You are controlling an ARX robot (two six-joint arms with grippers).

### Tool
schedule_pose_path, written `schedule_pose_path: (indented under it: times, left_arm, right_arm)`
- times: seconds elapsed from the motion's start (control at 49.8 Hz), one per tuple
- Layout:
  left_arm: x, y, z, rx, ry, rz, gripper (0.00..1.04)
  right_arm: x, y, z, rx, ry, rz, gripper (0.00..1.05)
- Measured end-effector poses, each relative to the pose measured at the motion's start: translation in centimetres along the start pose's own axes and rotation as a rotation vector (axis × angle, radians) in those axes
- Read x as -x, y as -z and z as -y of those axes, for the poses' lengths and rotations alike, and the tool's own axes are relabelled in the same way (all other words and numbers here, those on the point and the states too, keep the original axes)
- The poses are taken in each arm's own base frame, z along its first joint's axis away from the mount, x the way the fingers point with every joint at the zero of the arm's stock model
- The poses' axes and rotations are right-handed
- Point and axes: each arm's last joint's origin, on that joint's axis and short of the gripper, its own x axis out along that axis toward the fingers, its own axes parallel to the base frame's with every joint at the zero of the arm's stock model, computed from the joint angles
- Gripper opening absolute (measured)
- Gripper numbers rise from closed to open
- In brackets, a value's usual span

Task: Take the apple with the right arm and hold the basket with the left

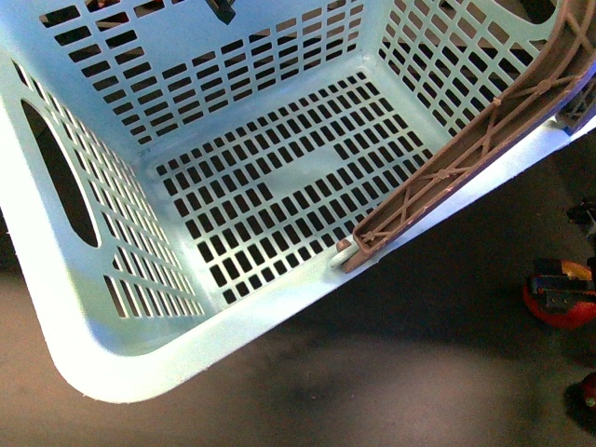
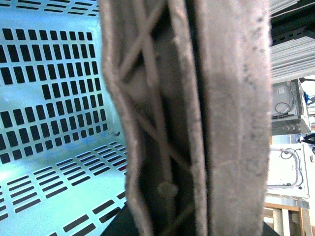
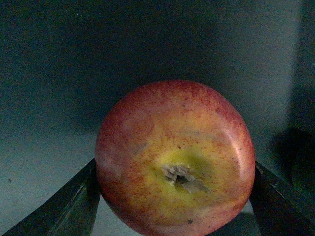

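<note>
The mint-turquoise basket [image 1: 140, 340] fills most of the front view, tilted and empty, with its slotted floor facing me. Its brown ribbed handle [image 1: 484, 140] runs along the right rim. In the left wrist view the handle [image 2: 221, 113] fills the middle, with the basket wall [image 2: 49, 98] beside it. My left gripper [image 2: 187, 223] is shut on this handle; its jaws are mostly hidden. The red apple [image 3: 174, 160], its yellow stem patch towards the camera, sits between the dark fingers [image 3: 64, 206] of my right gripper [image 3: 174, 209], which is shut on it. Apple and right gripper [image 1: 562, 291] show at the front view's right edge.
A dark tabletop [image 1: 372, 372] lies below the basket. A small dark red fruit [image 1: 589, 389] sits at the right edge, below the apple. A black part [image 1: 222, 9] shows behind the basket's far wall. White appliances [image 2: 290, 147] stand in the background of the left wrist view.
</note>
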Motion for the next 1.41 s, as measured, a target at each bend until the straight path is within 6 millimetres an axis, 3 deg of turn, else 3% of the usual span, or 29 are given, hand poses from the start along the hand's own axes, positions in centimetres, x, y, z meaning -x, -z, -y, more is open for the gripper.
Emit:
schedule_pose_path:
  times: [0.121,0.241,0.382,0.502,0.723,0.823,0.984,1.165,1.406]
  left_arm:
    - [0.0,0.0,0.0,0.0,0.0,0.0,0.16]
    - [0.0,0.0,0.0,0.0,0.0,0.0,0.16]
    - [0.0,0.0,0.0,0.0,0.0,0.0,0.16]
    - [0.0,0.0,0.0,0.0,0.0,0.0,0.16]
    - [0.0,0.0,0.0,0.0,0.0,0.0,0.16]
    - [0.0,0.0,0.0,0.0,0.0,0.0,0.16]
    - [0.0,0.0,0.0,0.0,0.0,0.0,0.16]
    - [0.0,0.0,0.0,0.0,0.0,0.0,0.16]
    - [0.0,0.0,0.0,0.0,0.0,0.001,0.16]
  right_arm:
    - [1.2,-0.2,0.7,-0.011,-0.01,0.023,0.74]
    - [4.2,-2.1,2.3,-0.031,-0.021,0.114,0.74]
    - [10.9,-5.8,4.8,-0.052,-0.035,0.311,0.74]
    - [16.7,-7.7,5.5,-0.048,-0.084,0.446,0.74]
    - [25.9,-9.6,4.2,-0.046,-0.175,0.657,0.74]
    - [28.6,-10.2,2.7,-0.049,-0.228,0.716,0.74]
    - [30.0,-10.8,-0.7,-0.018,-0.316,0.744,0.74]
    - [29.6,-10.8,-4.8,0.031,-0.378,0.714,0.74]
    - [29.1,-10.3,-8.4,0.067,-0.434,0.68,0.74]
